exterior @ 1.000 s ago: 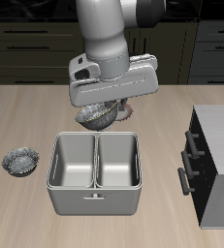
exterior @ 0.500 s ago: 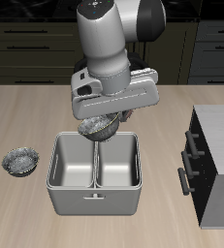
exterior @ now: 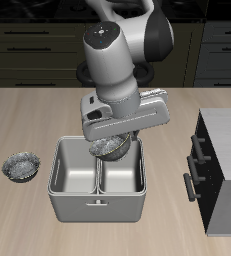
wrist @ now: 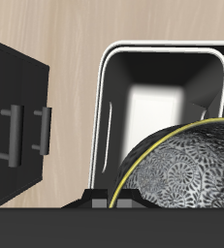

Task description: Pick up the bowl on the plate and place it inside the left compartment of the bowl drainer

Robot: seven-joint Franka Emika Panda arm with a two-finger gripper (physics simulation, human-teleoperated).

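Since a second ago the end effector [exterior: 115,143] has carried the bowl [exterior: 111,149] forward, clamped on its rim, to hang over the drainer [exterior: 97,202] at the centre wall. A second bowl [exterior: 21,165] sits on the desk [exterior: 27,120] well aside.

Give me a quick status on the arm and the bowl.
Gripper shut on the bowl, carried above the bowl drainer, over its centre wall. Bowl not yet lowered into a well. Second bowl sits on the table, apart from the drainer.

High frontal overview, close downward wrist view; shared bowl drainer [exterior: 97,180] [wrist: 162,77].
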